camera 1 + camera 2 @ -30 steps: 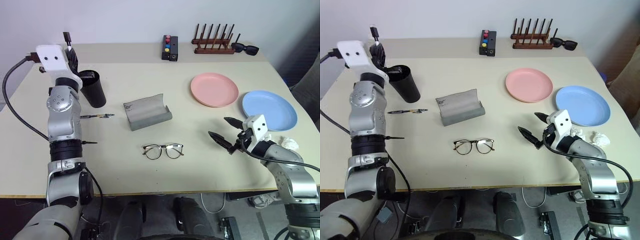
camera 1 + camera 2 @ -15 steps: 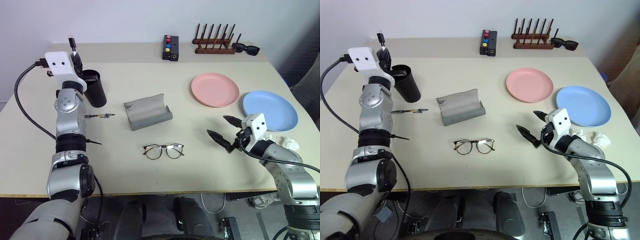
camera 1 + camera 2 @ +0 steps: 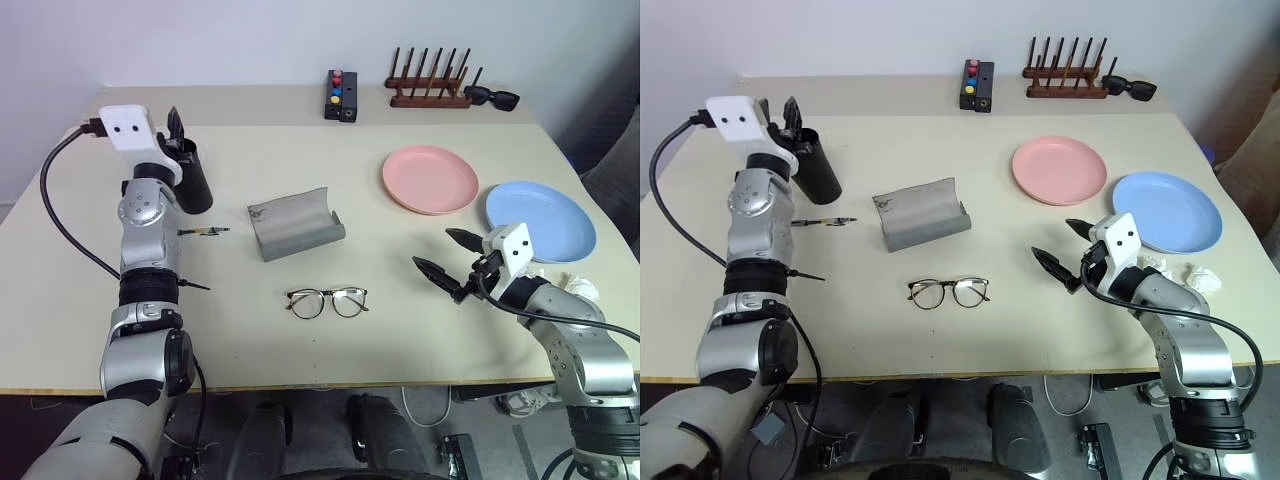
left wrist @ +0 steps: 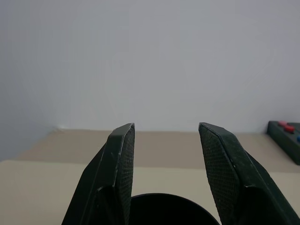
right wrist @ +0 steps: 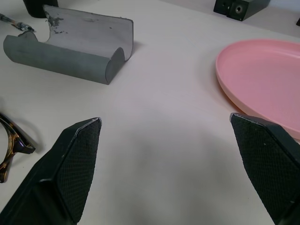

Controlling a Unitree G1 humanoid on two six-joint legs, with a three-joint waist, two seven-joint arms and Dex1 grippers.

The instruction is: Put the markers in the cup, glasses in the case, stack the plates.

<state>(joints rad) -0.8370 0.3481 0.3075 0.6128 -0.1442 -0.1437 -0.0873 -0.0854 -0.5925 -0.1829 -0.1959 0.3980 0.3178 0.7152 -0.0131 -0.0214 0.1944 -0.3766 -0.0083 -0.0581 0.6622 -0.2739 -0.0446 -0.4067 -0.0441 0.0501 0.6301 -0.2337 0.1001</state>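
My left gripper (image 3: 173, 128) hangs just above the black cup (image 3: 196, 182) at the back left, open with nothing between its fingers (image 4: 120, 159); the cup's rim (image 4: 168, 206) lies right below them. A dark marker (image 3: 203, 232) lies on the table in front of the cup. The grey case (image 3: 295, 225) stands open mid-table, and the glasses (image 3: 326, 301) lie in front of it. At the right sit the pink plate (image 3: 428, 178) and the blue plate (image 3: 540, 220), side by side. My right gripper (image 3: 434, 251) hovers wide open and empty in front of the plates.
Along the back edge stand a black box with coloured buttons (image 3: 340, 95), a wooden peg rack (image 3: 428, 88) and black sunglasses (image 3: 490, 97). Crumpled white paper (image 3: 580, 287) lies by my right forearm near the table's right edge.
My left gripper held a black marker upright over the cup; its fingers have opened and the marker has gone from sight. The right arm has kept still.
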